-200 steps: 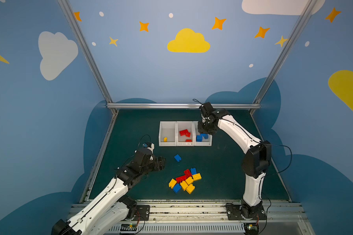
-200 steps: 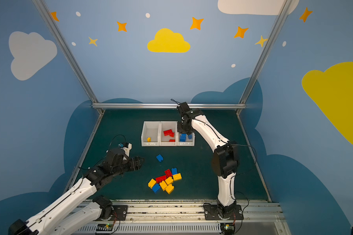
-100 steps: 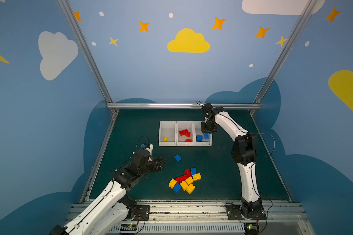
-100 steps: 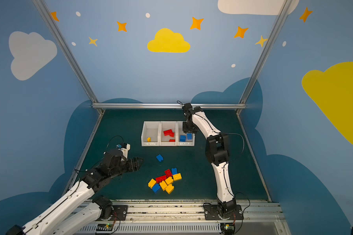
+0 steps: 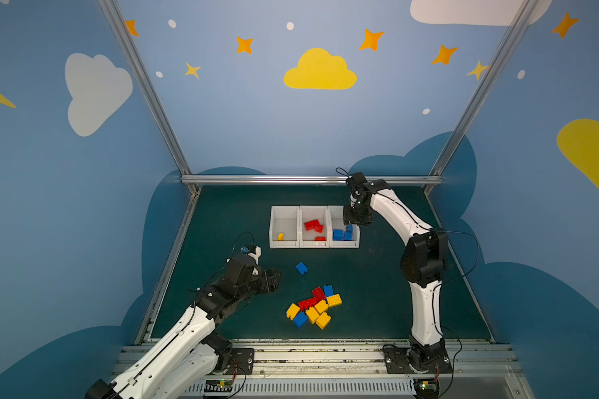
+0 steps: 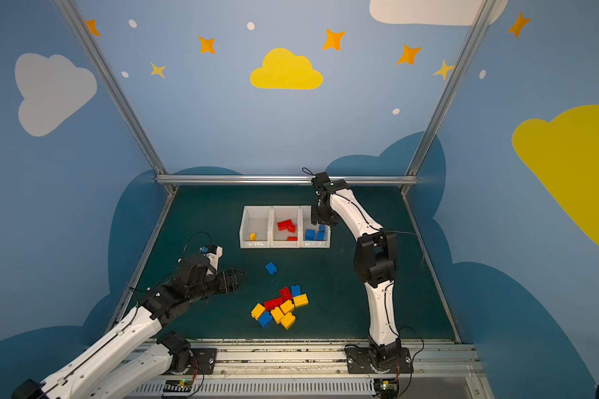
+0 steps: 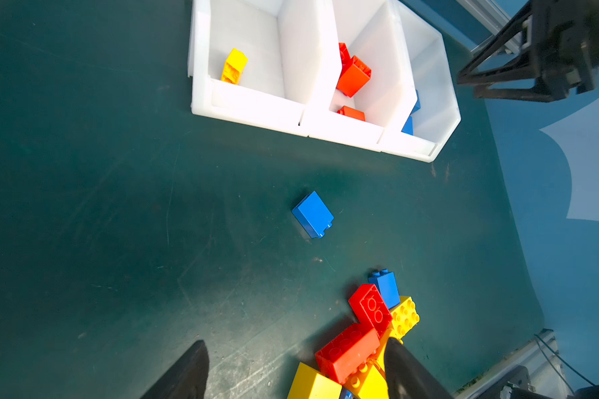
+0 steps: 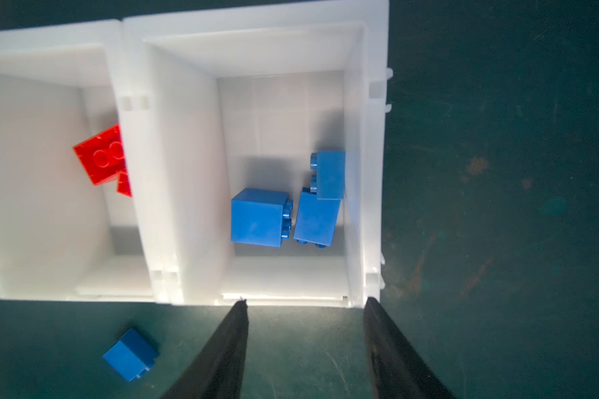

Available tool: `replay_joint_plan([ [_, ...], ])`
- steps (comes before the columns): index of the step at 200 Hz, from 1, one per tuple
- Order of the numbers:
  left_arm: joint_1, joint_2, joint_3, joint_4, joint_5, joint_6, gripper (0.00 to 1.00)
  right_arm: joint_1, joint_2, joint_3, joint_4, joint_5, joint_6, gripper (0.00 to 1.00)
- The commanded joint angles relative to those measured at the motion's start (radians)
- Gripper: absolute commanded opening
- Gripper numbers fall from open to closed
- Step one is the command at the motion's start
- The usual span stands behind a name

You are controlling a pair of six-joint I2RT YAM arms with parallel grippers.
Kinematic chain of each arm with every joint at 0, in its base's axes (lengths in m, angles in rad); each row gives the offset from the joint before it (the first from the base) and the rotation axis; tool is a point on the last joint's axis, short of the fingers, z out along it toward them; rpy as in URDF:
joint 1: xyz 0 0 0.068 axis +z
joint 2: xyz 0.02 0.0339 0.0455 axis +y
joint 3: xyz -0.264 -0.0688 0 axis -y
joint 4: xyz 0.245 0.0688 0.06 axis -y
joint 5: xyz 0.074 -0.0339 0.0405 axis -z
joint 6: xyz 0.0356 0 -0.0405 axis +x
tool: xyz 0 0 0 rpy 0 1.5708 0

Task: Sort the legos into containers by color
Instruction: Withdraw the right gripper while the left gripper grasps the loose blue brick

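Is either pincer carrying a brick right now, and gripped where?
No. The right pincer is open and empty above the bin of blue bricks; the left pincer is open and empty beside the loose pile.

Both top views are evenly lit and sharp, with wide-angle bending of the frame posts toward the edges. In the wrist views the white bins glare, nearly overexposed; the blue bricks cast soft shadows; the dark fingertips are blurred.
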Motion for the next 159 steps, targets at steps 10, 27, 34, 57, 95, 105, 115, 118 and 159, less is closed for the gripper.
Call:
replay_joint_plan([
  [10,0.005,0.026,0.004,0.011,0.009,0.027,0.8,0.011,-0.215,-0.235,0.12,-0.08,0.073,0.55],
  [27,0.006,0.056,0.014,0.028,0.019,0.046,0.8,0.02,-0.328,-0.353,0.166,-0.084,0.095,0.55],
  [34,0.006,0.074,0.024,0.03,0.024,0.058,0.8,0.023,-0.362,-0.379,0.156,-0.079,0.095,0.56],
  [57,0.006,0.146,0.066,0.026,0.033,0.1,0.8,0.032,-0.478,-0.456,0.104,-0.042,0.09,0.56],
  [95,0.004,0.271,0.114,0.068,0.073,0.147,0.81,0.087,-0.709,-0.754,0.14,-0.014,0.207,0.56],
  [105,0.002,0.311,0.139,0.072,0.09,0.174,0.81,0.111,-0.76,-0.83,0.148,-0.004,0.249,0.56],
  [115,0.003,0.358,0.171,0.056,0.093,0.2,0.82,0.138,-0.805,-0.895,0.146,0.013,0.297,0.57],
  [118,0.001,0.371,0.181,0.051,0.094,0.208,0.82,0.147,-0.816,-0.912,0.145,0.018,0.311,0.57],
  [159,-0.007,0.569,0.307,0.01,0.112,0.307,0.81,0.215,-0.923,-1.079,0.168,0.033,0.446,0.57],
])
